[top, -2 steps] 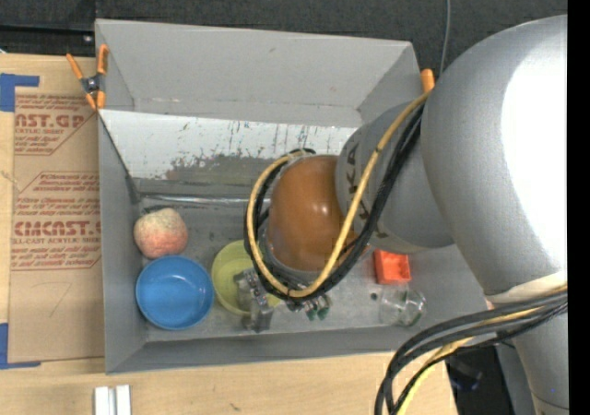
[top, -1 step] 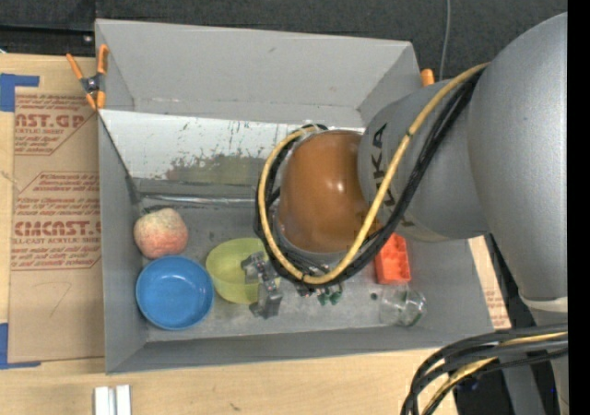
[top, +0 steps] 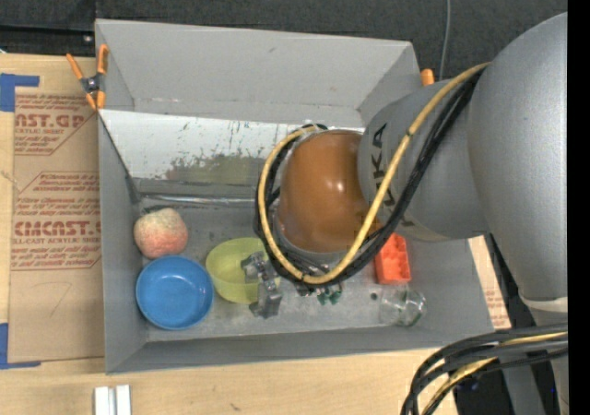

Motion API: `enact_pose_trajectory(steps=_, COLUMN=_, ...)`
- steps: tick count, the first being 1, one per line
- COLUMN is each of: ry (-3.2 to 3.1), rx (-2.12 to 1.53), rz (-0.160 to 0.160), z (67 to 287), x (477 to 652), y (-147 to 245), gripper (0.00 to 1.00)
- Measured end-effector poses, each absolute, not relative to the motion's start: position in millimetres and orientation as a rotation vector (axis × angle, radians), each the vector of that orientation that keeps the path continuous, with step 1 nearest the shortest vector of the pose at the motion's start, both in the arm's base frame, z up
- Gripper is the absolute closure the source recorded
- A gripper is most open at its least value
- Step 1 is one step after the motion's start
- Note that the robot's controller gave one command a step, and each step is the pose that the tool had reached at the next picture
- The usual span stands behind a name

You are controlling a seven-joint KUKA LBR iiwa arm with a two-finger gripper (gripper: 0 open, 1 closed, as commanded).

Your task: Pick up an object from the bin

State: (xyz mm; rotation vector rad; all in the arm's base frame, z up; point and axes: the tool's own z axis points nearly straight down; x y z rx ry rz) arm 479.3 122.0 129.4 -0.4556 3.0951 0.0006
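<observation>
My pincer [top: 262,286] sits near the bin's [top: 277,341] front wall, right at the yellow bowl's [top: 229,267] right edge. A blue bowl [top: 173,291] crowds its left. I cannot tell if the pincer is open.

Scuffed matt metal bin [top: 184,141], glossy blue bowl [top: 173,291]
</observation>
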Motion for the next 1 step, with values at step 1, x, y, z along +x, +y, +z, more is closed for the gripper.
enact_pose_trajectory(steps=1, ry=3.096, rx=-0.455, rz=0.001, z=122.0, x=479.2, y=122.0, gripper=1.00)
